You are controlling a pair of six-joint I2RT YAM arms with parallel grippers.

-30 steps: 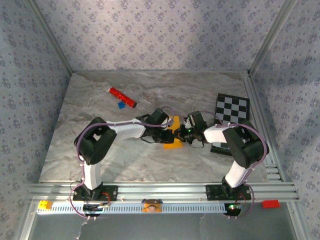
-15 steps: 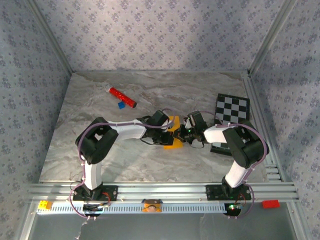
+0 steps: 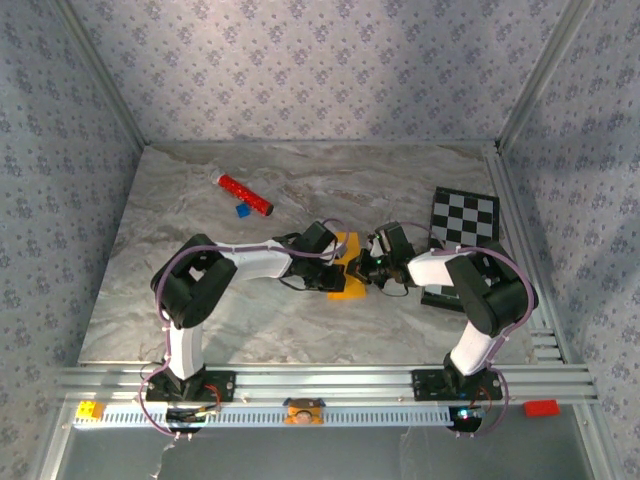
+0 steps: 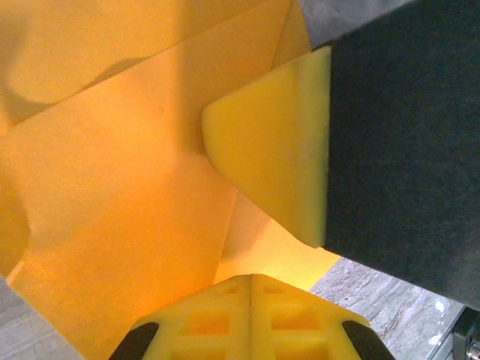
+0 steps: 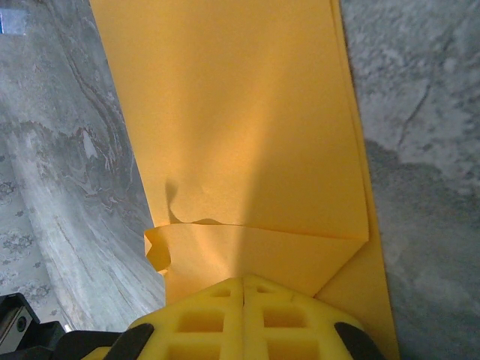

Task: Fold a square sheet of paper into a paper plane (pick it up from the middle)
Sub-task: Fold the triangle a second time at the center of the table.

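The square sheet of paper (image 3: 347, 274), orange-yellow and folded into a smaller creased shape, lies flat on the marble table between the two arms. In the right wrist view the paper (image 5: 240, 135) shows a folded flap with a wavy edge just ahead of my right gripper (image 5: 244, 283), whose yellow fingers are shut and rest tip-down on it. My left gripper (image 4: 250, 279) is shut too, its tips against the paper (image 4: 112, 210). The right gripper's yellow finger (image 4: 281, 157) presses the sheet close by. From above, the left gripper (image 3: 336, 273) and right gripper (image 3: 371, 268) meet over the paper.
A red cylinder (image 3: 245, 195) and a small blue block (image 3: 242, 211) lie at the back left. A black-and-white checkered board (image 3: 464, 215) sits at the right edge. On the front rail are a yellow block (image 3: 90, 409) and a red block (image 3: 541, 407).
The left gripper's fingers have closed the last bit and its wrist has edged slightly toward the front over the paper. The right arm and the paper have stayed put.
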